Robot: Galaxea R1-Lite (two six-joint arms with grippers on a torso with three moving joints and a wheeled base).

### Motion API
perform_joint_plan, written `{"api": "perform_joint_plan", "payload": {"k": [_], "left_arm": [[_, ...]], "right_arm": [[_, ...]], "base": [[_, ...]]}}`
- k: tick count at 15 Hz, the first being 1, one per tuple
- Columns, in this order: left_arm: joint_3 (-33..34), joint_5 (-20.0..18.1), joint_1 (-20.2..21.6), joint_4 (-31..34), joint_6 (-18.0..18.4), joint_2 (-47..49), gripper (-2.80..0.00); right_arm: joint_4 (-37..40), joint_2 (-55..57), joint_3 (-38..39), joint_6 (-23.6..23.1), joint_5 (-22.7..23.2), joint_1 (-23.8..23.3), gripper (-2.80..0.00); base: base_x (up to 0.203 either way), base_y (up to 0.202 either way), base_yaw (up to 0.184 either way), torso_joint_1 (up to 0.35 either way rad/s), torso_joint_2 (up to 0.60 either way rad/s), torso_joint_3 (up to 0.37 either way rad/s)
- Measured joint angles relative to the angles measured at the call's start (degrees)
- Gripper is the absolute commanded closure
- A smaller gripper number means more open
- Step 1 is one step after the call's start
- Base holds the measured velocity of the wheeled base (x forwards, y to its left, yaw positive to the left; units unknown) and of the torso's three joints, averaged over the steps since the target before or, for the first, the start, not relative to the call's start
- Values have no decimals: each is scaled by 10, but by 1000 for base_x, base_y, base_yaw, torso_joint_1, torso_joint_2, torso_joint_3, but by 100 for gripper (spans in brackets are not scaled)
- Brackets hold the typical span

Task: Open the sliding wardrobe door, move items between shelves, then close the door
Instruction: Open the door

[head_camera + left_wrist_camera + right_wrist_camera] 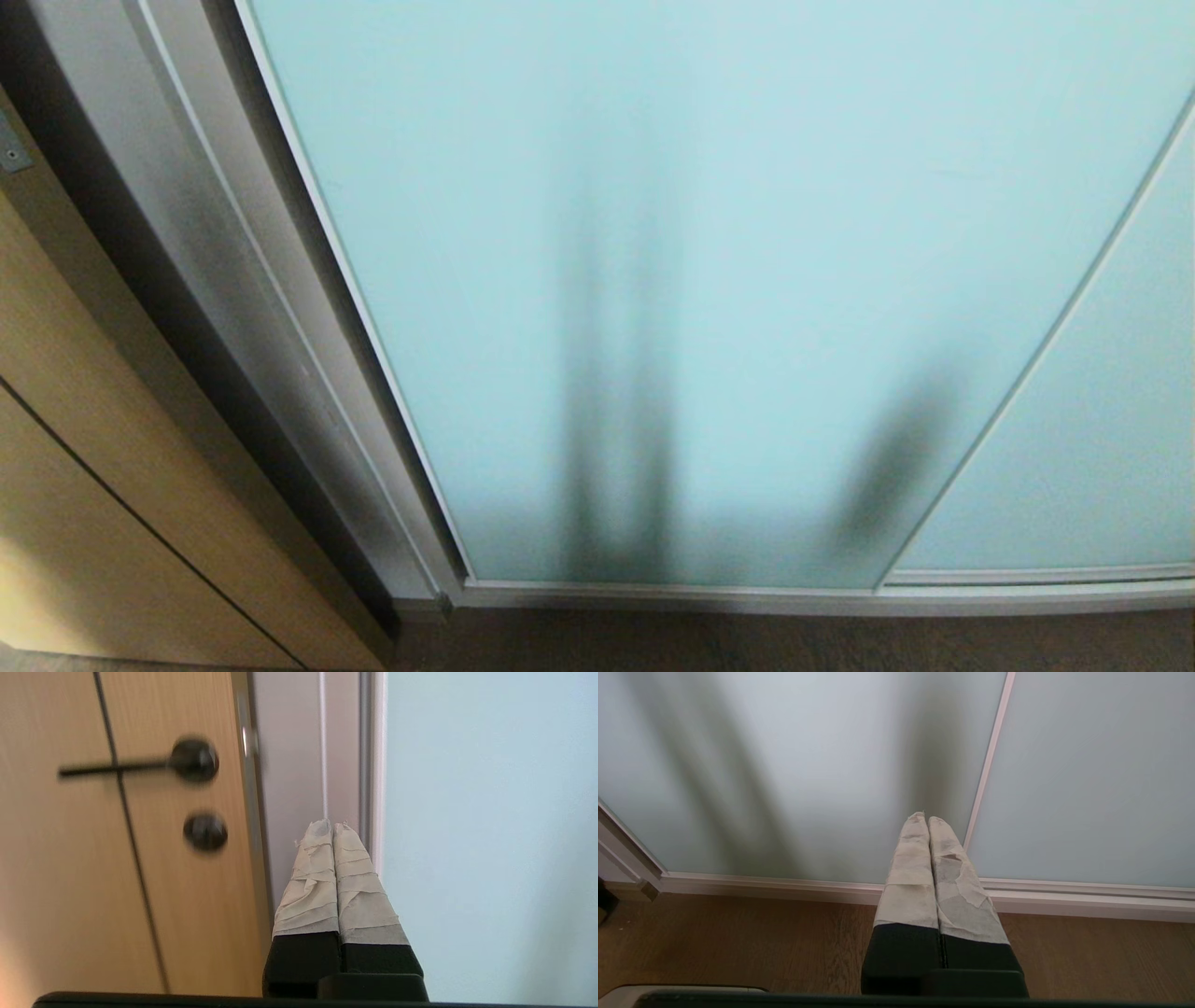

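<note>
Head view: sliding wardrobe door [709,280] fills most of the frame, frosted pale aqua glass, fully across the opening, slim silver-white frame. 2 dark vertical shadows on the glass low at centre, 1 more slanted further right. A second glass panel [1092,439] overlaps at right. No arm visible here. Cushion and shelves not visible in any view.

Left wrist view only: left gripper [331,823], taped fingers pressed together, nothing between them, pointing at the pale jamb strip [289,774] just left of the sliding door's frame edge; contact cannot be told. Light wooden door [60,868] further left with a black lever handle [191,759] and a round black lock [205,832] below it.

Right wrist view only: right gripper [926,817], taped fingers also pinched together and empty, low, aimed at the bottom of the glass beside the panel seam. Brown wood-grain floor [738,942] runs up to the white bottom track [1064,896].
</note>
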Motion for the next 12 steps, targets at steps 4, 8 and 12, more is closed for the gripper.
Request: {"api": "perform_joint_plan", "payload": {"k": [4, 8, 12], "left_arm": [[-6, 7, 1, -127, 1, 113, 0], [-33, 7, 0, -170, -6, 198, 0], [-66, 5, 0, -174, -19, 266, 0]], "right_arm": [[0, 0, 0, 0, 0, 0, 0], [0, 0, 0, 0, 0, 0, 0], [0, 0, 0, 0, 0, 0, 0]], "base": [[0, 0, 0, 0, 0, 0], [0, 0, 0, 0, 0, 0], [0, 0, 0, 0, 0, 0]]}}
